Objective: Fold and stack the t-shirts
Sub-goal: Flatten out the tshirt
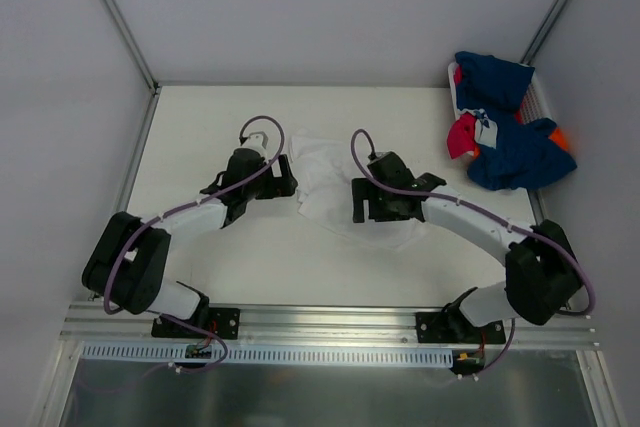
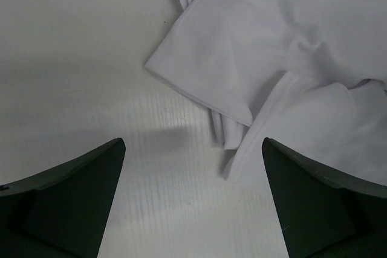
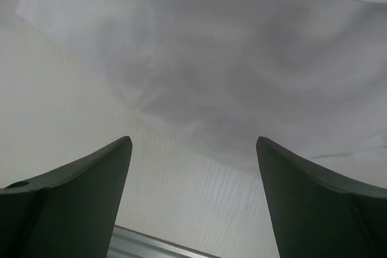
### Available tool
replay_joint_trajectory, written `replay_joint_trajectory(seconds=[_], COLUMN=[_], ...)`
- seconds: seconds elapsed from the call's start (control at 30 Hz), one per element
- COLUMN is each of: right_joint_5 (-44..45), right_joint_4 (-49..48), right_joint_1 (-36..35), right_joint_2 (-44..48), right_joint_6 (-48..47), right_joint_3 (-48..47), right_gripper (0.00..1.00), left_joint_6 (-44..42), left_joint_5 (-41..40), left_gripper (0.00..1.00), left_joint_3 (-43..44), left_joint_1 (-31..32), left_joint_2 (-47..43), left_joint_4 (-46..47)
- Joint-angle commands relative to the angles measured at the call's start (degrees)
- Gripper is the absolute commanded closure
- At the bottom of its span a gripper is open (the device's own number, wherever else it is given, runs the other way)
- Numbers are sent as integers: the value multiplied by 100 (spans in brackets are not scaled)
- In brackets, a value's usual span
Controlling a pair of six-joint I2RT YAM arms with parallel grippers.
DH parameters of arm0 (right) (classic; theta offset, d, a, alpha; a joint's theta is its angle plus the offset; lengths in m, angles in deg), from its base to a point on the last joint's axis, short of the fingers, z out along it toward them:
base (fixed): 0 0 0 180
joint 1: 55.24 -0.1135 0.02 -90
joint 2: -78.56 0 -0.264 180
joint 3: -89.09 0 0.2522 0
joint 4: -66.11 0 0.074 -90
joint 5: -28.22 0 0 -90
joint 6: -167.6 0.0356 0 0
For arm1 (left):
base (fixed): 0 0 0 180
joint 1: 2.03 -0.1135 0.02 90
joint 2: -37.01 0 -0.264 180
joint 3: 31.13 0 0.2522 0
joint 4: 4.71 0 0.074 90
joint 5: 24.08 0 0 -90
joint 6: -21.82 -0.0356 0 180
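Note:
A crumpled plain white t-shirt (image 1: 325,182) lies in the middle of the table between my two grippers. My left gripper (image 1: 283,179) is open and empty at the shirt's left edge; in the left wrist view (image 2: 192,149) a white sleeve and hem (image 2: 266,70) lie just ahead of the jaws. My right gripper (image 1: 362,203) is open and empty over the shirt's lower right part; the right wrist view (image 3: 192,149) shows white cloth (image 3: 242,58) spread ahead of the jaws. A heap of navy blue shirts (image 1: 515,142) with a pinkish-red one (image 1: 461,135) and a bit of orange (image 1: 561,137) lies at the back right.
A white basket (image 1: 541,99) holds part of the coloured heap against the right wall. Grey walls enclose the table on three sides. An aluminium rail (image 1: 330,322) runs along the near edge; it also shows in the right wrist view (image 3: 157,247).

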Motion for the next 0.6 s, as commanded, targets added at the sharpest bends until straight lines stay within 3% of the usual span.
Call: replay_joint_trajectory(seconds=[0.0,0.2,0.57], right_joint_5=[-368,-702,-693], right_joint_4=[-854,-970,-918], right_joint_1=[-118,-303,-435], right_joint_2=[-603,-1413,-1370], right_joint_6=[219,254,289], right_joint_3=[-203,-844,-924], right_gripper=[12,14,14], left_joint_6=[-268,-392,-58], left_joint_5=[-133,-282,-756], left_gripper=[1,1,2], left_joint_3=[462,963,1947], left_joint_1=[56,56,56], left_joint_2=[308,924,2251], left_joint_4=[600,811,-189])
